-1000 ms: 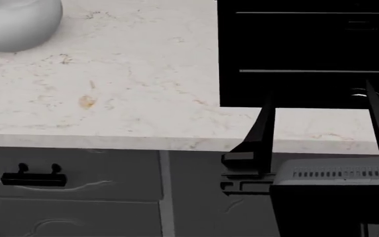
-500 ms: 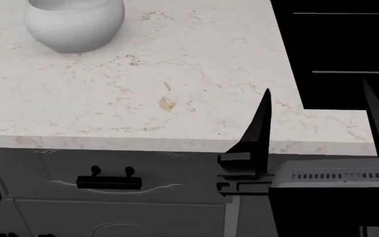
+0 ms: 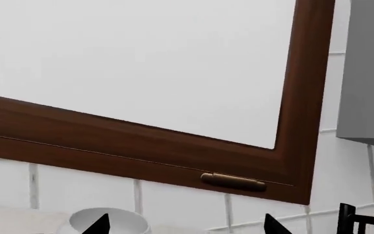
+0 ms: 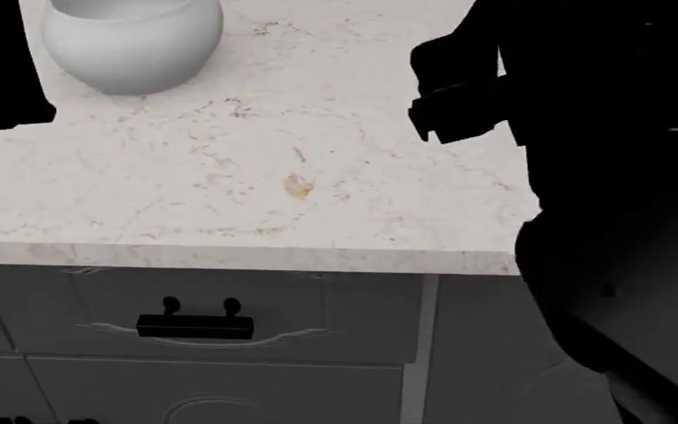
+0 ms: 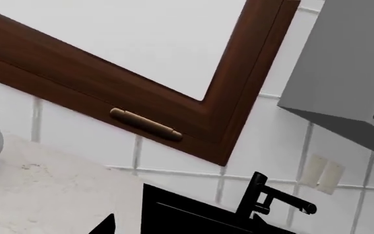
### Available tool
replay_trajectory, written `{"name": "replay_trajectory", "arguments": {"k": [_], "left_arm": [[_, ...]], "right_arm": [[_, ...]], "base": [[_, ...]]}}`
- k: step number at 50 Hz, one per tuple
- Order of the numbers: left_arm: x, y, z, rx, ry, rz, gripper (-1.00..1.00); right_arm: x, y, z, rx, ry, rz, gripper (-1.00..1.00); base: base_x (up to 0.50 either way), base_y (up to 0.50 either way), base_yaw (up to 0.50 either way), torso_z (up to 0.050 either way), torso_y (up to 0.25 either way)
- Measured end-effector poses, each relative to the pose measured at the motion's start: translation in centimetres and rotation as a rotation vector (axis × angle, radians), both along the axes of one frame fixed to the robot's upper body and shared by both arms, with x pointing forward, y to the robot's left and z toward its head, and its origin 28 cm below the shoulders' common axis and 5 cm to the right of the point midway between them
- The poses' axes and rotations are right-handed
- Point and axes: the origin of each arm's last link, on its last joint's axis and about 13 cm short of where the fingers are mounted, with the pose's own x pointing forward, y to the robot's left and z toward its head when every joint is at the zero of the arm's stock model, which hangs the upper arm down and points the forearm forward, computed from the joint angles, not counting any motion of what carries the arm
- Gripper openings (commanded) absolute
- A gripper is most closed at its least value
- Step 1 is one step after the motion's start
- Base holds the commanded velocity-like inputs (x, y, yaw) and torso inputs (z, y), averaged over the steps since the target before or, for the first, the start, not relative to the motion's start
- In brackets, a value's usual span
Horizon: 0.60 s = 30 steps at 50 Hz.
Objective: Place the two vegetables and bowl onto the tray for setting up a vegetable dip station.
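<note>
On counter (image 4: 198,194), one white bowl (image 4: 133,44)

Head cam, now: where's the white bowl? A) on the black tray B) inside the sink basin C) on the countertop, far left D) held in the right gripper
C: the white bowl stands on the marble countertop at its far left, with no gripper touching it.

The bowl (image 4: 133,40) stands on my tabletop (image 4: 257,168), far left. My right arm (image 4: 586,177) looms dark over the right side. A drawer handle (image 4: 195,323) shows below the edge.
</note>
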Motion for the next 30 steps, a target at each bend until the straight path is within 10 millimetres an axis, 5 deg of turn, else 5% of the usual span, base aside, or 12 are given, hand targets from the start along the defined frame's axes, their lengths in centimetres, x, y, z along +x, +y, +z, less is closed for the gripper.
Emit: {"name": "replay_trajectory", "arguments": {"k": [15, 30], "left_arm": [[5.2, -0.4, 3.8, 0.107, 0.124, 0.095, 1.00], [6.0, -0.1, 4.5, 0.152, 0.170, 0.144, 1.00]], "right_arm": [[6.5, 0.0, 3.9, -0.017, 0.168, -0.042, 1.00], [7.8, 0.3, 4.4, -0.037, 0.246, -0.012, 1.00]], "base": [[0.03, 0.00, 0.00, 0.000, 0.000], [0.50, 0.00, 0.00, 0.000, 0.001]]}}
